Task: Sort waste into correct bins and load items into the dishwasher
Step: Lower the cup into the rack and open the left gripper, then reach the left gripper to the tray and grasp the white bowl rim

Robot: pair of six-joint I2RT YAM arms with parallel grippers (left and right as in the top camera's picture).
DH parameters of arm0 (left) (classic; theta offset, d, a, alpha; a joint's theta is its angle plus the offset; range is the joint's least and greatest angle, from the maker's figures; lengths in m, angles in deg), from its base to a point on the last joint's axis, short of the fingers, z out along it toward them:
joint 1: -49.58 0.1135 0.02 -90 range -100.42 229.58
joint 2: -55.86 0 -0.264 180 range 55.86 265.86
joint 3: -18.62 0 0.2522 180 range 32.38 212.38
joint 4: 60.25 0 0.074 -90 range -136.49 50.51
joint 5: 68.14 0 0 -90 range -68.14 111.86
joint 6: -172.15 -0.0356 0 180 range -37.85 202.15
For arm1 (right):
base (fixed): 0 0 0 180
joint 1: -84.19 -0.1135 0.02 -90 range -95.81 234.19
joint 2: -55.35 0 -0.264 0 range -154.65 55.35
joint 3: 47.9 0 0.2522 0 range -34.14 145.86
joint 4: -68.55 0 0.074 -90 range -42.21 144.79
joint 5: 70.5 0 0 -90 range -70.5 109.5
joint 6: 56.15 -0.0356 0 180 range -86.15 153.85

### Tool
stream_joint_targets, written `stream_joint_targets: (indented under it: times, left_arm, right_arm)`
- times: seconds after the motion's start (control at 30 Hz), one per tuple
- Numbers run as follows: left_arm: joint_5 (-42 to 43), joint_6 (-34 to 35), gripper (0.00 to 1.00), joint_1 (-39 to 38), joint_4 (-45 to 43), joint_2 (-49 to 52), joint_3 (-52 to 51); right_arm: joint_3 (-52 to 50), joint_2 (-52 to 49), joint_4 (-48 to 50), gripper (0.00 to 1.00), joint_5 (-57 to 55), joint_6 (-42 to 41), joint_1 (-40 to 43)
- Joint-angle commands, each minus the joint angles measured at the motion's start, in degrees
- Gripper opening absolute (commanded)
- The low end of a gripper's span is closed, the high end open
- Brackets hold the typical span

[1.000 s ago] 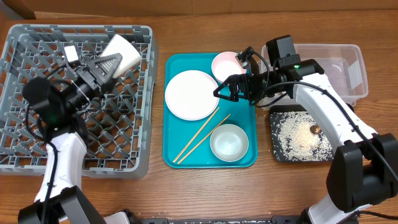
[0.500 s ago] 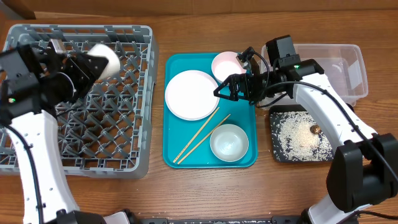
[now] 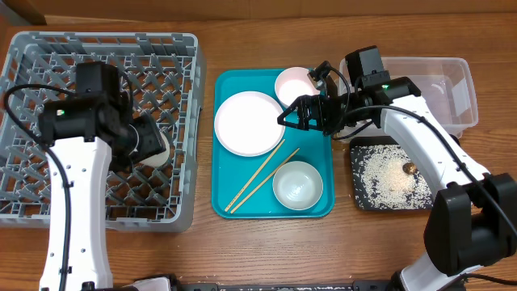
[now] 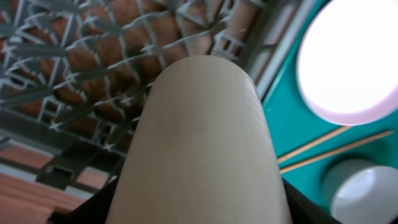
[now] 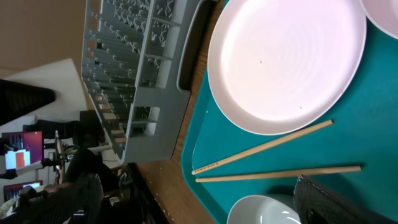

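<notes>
The grey dish rack (image 3: 48, 65) takes this load. The left hand (image 3: 148, 144), clamped on the small white cup (image 3: 156, 149), hangs over the rack's right-middle cells. Lower the cup squarely between pegs (mouth down, I'd judge) before letting go. The wooden worktop (image 3: 266, 242) shows bare room around the teal tray (image 3: 234, 186). There the right hand (image 3: 292, 115), fingers spread and empty, hovers beside the plate (image 3: 248, 123) and chopsticks (image 3: 262, 176).

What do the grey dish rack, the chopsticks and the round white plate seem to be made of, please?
The grey dish rack looks like matte moulded plastic, given its thin lattice and pegs. The chopsticks look like pale bare wood or bamboo. The round white plate is smooth, faintly glossy: ceramic or melamine, unclear which.
</notes>
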Motion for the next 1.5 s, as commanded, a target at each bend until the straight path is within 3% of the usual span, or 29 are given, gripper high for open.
stream_joint_targets:
  times: [0.0,0.27,0.7,0.77,0.93,1.0,1.07,1.23,1.47]
  left_arm:
    - [-5.2,1.7,0.25,-0.2,-0.1,-0.3,-4.1]
    - [-0.7,1.7,0.18,-1.4,-7.8,-0.3,-14.4]
    - [-3.8,4.3,0.27,-1.9,-8.3,-0.3,-18.2]
    - [-4.0,4.3,0.31,-1.9,-9.1,-0.3,-19.2]
    - [-4.1,4.4,0.55,-1.9,-10.6,-0.3,-20.4]
    - [-4.1,4.4,0.74,-1.9,-11.0,-0.3,-20.4]
    - [-3.7,4.4,0.86,-1.9,-11.5,-0.3,-20.4]
    - [-2.3,4.3,0.91,-1.9,-12.2,-0.3,-19.6]
    - [3.7,2.8,0.84,-2.5,-10.9,-0.3,-11.7]
  right_arm:
    - [0.1,-0.2,0.1,1.00,0.0,-0.1,-0.2]
    - [0.1,-0.2,-0.2,1.00,0.0,-0.1,-0.2]
    - [0.1,-0.2,-0.7,1.00,0.0,-0.1,-0.2]
    - [0.1,-0.2,-0.7,1.00,0.0,-0.1,-0.2]
    - [0.1,-0.2,-0.6,1.00,0.0,-0.1,-0.2]
    - [0.1,-0.2,-0.6,1.00,0.0,-0.1,-0.2]
    - [0.1,-0.2,-0.6,1.00,0.0,-0.1,-0.2]
    - [0.1,-0.2,-0.6,1.00,-0.9,-0.1,-0.2]
    - [0.1,-0.2,-0.5,1.00,-0.8,-0.1,-0.2]
